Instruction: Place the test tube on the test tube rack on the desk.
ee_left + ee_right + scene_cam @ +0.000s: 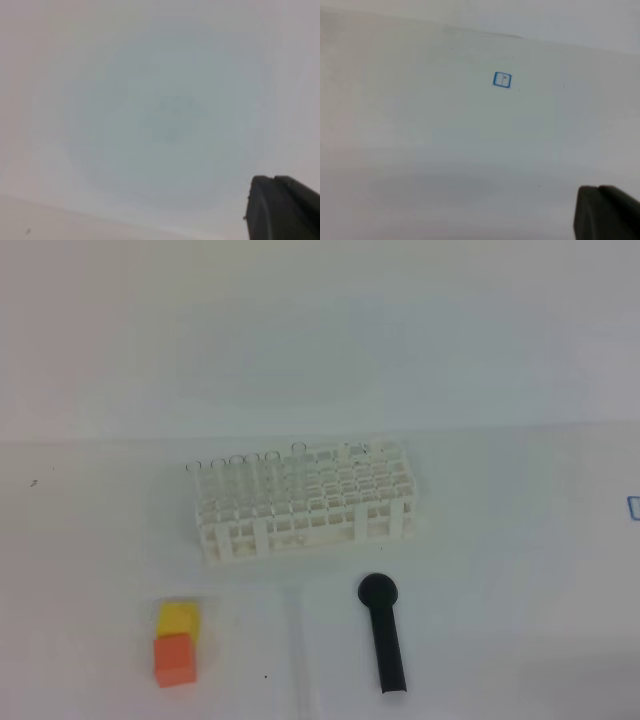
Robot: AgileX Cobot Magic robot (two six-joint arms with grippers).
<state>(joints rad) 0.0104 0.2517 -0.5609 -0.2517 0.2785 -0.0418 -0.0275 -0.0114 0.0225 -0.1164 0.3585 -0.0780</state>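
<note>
Nearest you, at the front edge of the white desk point(520, 570), an orange block point(173, 658) sits touching a yellow block point(178, 619) on the left, and a black round-headed club point(385, 635) lies to the right. Between them the test tube point(298, 650) lies flat, a faint glass line pointing toward the far side. Beyond it stands the white test tube rack point(302, 502), already holding several tubes in its back rows. Neither arm shows in the overhead view. Your left gripper point(282, 210) and right gripper point(605, 212) appear only as dark corners over bare desk, both clenched and holding nothing. Nothing is done yet: picking up, lifting and slotting all remain.
</note>
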